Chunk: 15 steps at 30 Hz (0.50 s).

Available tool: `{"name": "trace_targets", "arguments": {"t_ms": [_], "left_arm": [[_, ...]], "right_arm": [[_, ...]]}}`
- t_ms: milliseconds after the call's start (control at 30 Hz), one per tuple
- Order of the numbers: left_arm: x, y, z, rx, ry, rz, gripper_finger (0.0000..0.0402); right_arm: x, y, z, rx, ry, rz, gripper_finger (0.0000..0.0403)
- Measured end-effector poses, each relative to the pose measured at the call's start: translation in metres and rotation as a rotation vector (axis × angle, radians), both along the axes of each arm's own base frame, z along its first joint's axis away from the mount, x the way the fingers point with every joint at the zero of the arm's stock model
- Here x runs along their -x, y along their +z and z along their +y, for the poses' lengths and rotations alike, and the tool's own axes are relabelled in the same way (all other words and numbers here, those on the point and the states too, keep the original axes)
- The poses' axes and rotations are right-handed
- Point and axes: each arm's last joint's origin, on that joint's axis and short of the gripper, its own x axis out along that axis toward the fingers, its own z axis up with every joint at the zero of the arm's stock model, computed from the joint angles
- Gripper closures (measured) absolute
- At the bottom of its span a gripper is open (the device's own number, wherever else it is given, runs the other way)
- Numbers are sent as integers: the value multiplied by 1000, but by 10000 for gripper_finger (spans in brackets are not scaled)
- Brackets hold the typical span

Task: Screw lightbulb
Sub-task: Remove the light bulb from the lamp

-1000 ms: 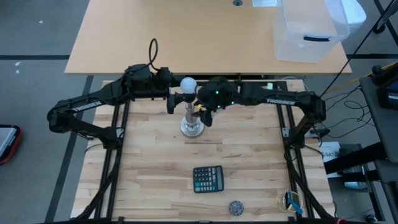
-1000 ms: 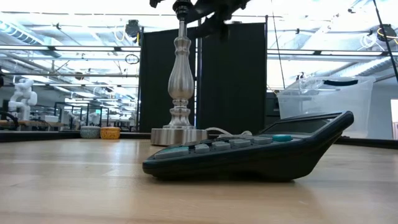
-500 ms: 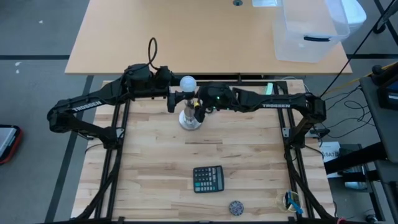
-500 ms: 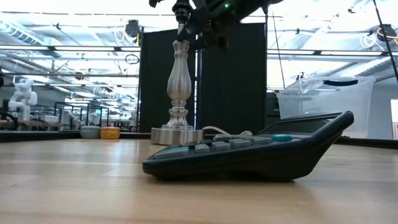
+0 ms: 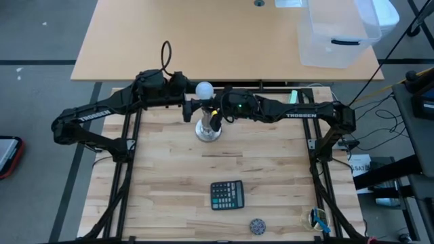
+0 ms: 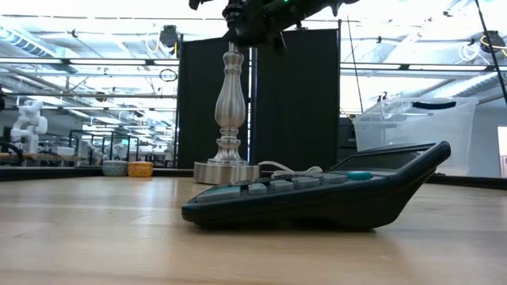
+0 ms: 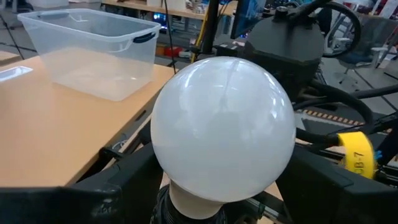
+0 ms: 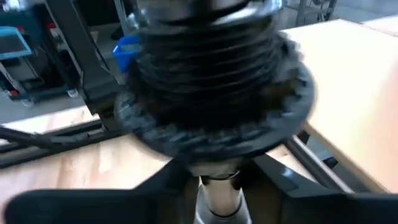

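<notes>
The frosted white lightbulb (image 5: 205, 89) (image 7: 224, 127) sits with its neck in the dark socket (image 8: 211, 74) on top of the silver lamp stand (image 6: 230, 103). The stand's round base (image 5: 209, 132) rests on the wooden table. My left gripper (image 5: 193, 107) reaches in from the left at socket height, open. Its fingers (image 7: 106, 193) stand on either side of the bulb's neck. My right gripper (image 5: 217, 116) comes from the right and is shut on the stand just under the socket. My left gripper: I cannot tell whether its fingers touch the socket or the bulb's neck, since the bulb fills the wrist view. My right gripper pinches the stand's thin silver neck (image 8: 214, 202) just below the socket's collar between its two fingers. It comes nearly level from the table's right and lies across the stem. The stand is upright with its base on the table.
A dark calculator (image 5: 226, 195) lies toward the near edge, with a small ball (image 5: 257, 225) nearer still. A white cord (image 6: 289, 168) trails from the stand's base. A clear plastic bin (image 5: 339, 34) sits on the far tabletop beyond the frame.
My right gripper has turned and moved in toward the stand's neck. The stand is still upright. Its base has slid a little toward the far edge.
</notes>
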Motion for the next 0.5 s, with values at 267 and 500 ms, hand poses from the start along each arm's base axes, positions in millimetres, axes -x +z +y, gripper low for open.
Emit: {"name": "trace_targets", "arguments": {"t_ms": [267, 500], "left_arm": [[0, -1, 1, 19, 52, 3, 120], [0, 0, -1, 45, 109, -5, 146]], "right_arm": [[-1, 0, 4, 28, 16, 16, 331], [-1, 0, 6, 32, 12, 17, 331]]}}
